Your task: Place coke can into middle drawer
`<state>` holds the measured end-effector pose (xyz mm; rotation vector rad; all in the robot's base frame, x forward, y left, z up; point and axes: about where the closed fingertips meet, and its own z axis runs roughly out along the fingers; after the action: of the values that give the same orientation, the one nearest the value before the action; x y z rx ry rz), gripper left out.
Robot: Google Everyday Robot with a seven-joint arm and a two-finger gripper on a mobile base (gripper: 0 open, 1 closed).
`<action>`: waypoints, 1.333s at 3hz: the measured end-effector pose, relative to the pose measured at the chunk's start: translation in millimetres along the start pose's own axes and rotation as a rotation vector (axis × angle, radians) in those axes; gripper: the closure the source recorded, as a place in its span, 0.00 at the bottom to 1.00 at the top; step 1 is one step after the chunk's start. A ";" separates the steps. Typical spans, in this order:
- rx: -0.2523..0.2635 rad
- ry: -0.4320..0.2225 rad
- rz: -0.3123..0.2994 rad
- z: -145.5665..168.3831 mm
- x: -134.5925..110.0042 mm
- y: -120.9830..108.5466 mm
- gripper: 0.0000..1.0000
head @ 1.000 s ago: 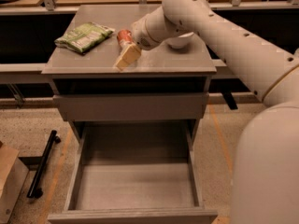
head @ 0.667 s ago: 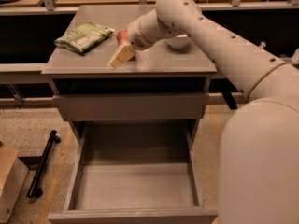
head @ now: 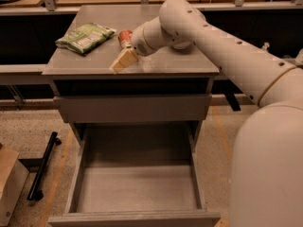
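The coke can is small and red and stands on the grey cabinet top, just right of a green crisp bag. My gripper is tan-tipped and sits low over the cabinet top, directly in front of the can and close to it; I cannot see whether it touches the can. The middle drawer is pulled out wide open below, with a bare grey floor and nothing inside.
A closed plain grey drawer front sits above the open drawer. My white arm reaches in from the right across the cabinet top. A black bar and a wooden box lie on the floor at the left.
My arm has swung a little to the left. The gripper has shifted slightly and dropped a bit lower in front of the can. The can and bag have not moved.
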<state>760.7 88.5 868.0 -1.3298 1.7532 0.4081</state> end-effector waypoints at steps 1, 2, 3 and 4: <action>0.081 -0.029 0.080 8.3 11.6 -12.3 0.00; 0.137 -0.055 0.122 22.8 18.3 -31.7 0.00; 0.173 -0.089 0.144 36.4 15.3 -50.9 0.00; 0.187 -0.115 0.170 51.8 13.2 -63.7 0.00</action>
<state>840.0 92.8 843.3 -1.0113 1.7669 0.3965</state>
